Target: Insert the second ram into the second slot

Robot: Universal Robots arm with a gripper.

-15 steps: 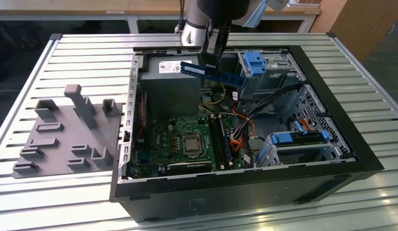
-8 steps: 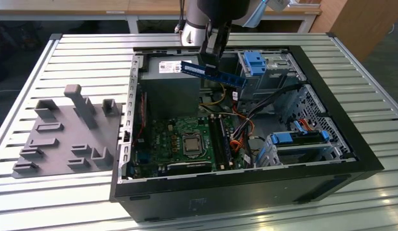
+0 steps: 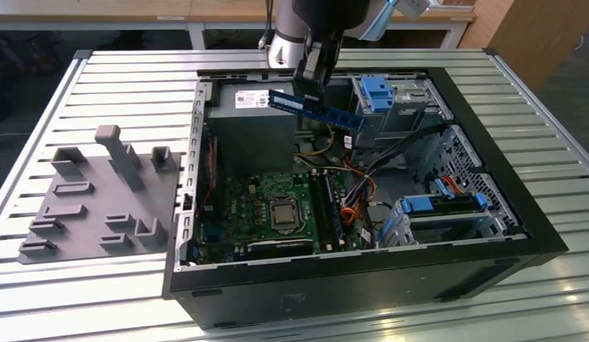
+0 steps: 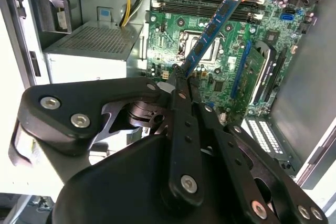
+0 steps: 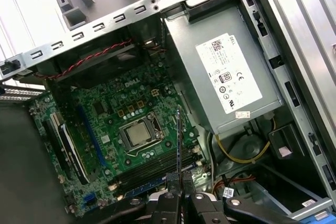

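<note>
The second ram (image 3: 316, 109), a thin blue board with dark chips, hangs in the air above the open computer case, over the power supply's edge. My gripper (image 3: 309, 87) is shut around the middle of it. In the second wrist view the ram (image 4: 212, 27) sticks out from the fingertips (image 4: 178, 80) toward the motherboard (image 4: 220, 56). In the first wrist view I see the ram (image 5: 179, 140) edge-on above the gripper (image 5: 179, 179). The long dark memory slots (image 3: 325, 206) lie beside the processor socket (image 3: 282, 211), well below the ram. I cannot pick out the second slot among them.
The grey power supply (image 3: 252, 117) sits under the arm. Bright-blue drive clips (image 3: 378, 92) and a drive cage (image 3: 445, 206) line the exterior view's right. Coloured cables (image 3: 356, 192) run near the slots. A grey fixture plate (image 3: 95, 196) lies outside the case at the exterior view's left.
</note>
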